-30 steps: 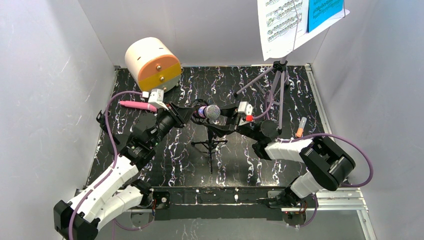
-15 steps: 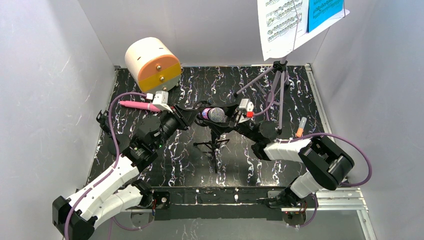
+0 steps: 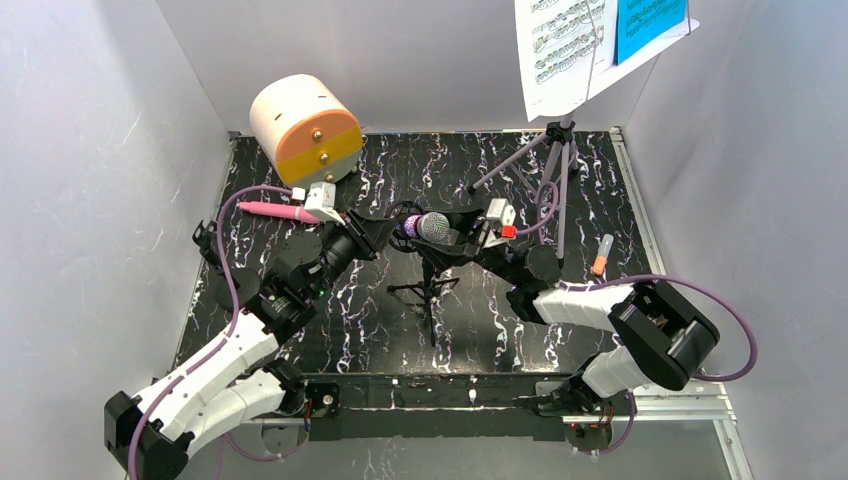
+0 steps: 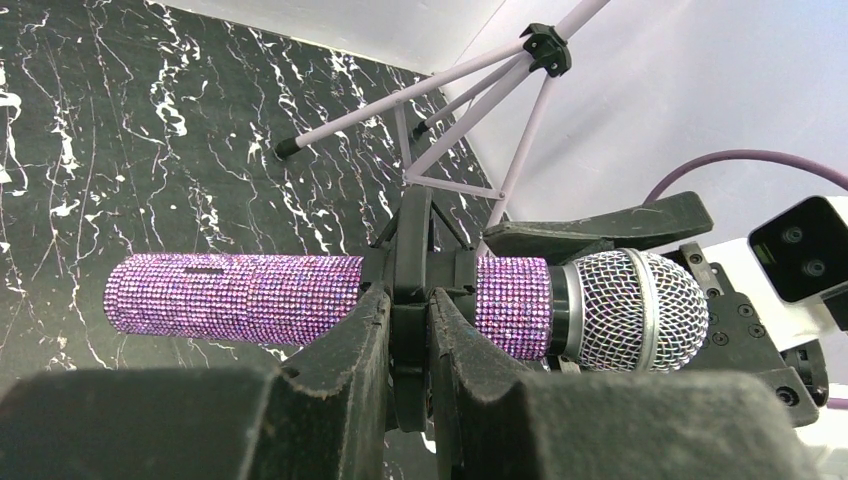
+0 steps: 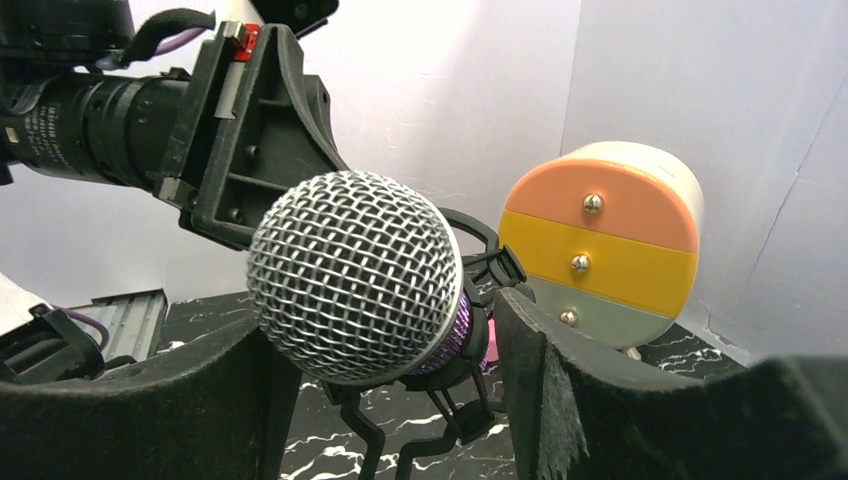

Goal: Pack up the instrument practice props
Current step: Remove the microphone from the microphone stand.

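The purple silver-headed microphone point(image 3: 426, 226) lies level in the clip point(image 4: 412, 240) of a thin black mic tripod point(image 3: 428, 295) at mid-table. My left gripper point(image 3: 385, 232) point(image 4: 408, 300) is shut on that clip's black frame, beside the glittery body point(image 4: 250, 300). My right gripper point(image 3: 452, 236) point(image 5: 385, 320) is open, its fingers on either side of the mesh head point(image 5: 355, 275), with a gap at the right finger. A pink toy microphone point(image 3: 270, 210) lies at the left. The lilac music rack's tripod legs point(image 3: 545, 165) point(image 4: 450, 110) stand at the back right, holding a white page point(image 3: 560, 50) and a blue page point(image 3: 650, 25).
The cream cylinder box point(image 3: 305, 125) point(image 5: 600, 240) with its orange-grey knobbed face sits at the back left corner. A small orange-tipped tube point(image 3: 601, 255) lies near the right edge. White walls close in the back and both sides.
The left arm shifted slightly and the microphone moved a little to the right with it. The right gripper opened slightly around the mesh head and its wrist swung right.
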Tool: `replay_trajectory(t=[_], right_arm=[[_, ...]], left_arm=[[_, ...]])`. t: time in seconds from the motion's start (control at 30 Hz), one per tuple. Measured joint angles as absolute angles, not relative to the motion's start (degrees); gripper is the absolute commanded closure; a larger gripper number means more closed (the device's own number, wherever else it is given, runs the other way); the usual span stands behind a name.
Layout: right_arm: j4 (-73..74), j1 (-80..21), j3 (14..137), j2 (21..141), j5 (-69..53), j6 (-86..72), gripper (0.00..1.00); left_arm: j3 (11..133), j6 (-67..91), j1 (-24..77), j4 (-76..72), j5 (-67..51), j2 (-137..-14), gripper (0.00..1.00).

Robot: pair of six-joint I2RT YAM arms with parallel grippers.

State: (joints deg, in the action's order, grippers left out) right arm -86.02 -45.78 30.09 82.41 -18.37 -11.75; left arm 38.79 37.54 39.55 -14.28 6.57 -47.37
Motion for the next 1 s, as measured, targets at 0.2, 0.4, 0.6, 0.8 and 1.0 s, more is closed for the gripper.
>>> replay_trajectory(t=[0.2,0.4,0.6,0.8,1.0], right_arm=[[-86.0,-45.8,30.1,81.8,-19.8,-11.7,0.43],[-85.8,-45.4,30.1,81.8,-18.9,-9.8,0.74],[-85.4,-45.5,29.7,81.0,-19.4,-8.9,0.99],[-84.0,-45.6,27.4,77.9,-18.9,-7.6,0.99],[-82.0,-45.8,24.7,73.4,-17.5,-6.8,0.99]], left_arm=[[38.8,37.7,39.9,-14.3,7.0,-47.5,1.0],[38.8,37.4,40.4,-14.1,7.8,-47.5,1.0],[39.0,35.6,41.3,-12.8,9.9,-47.0,1.0],[40.2,33.2,43.0,-11.0,11.3,-47.2,1.0],[41.0,31.7,44.5,-9.8,11.7,-47.8,1.0]])
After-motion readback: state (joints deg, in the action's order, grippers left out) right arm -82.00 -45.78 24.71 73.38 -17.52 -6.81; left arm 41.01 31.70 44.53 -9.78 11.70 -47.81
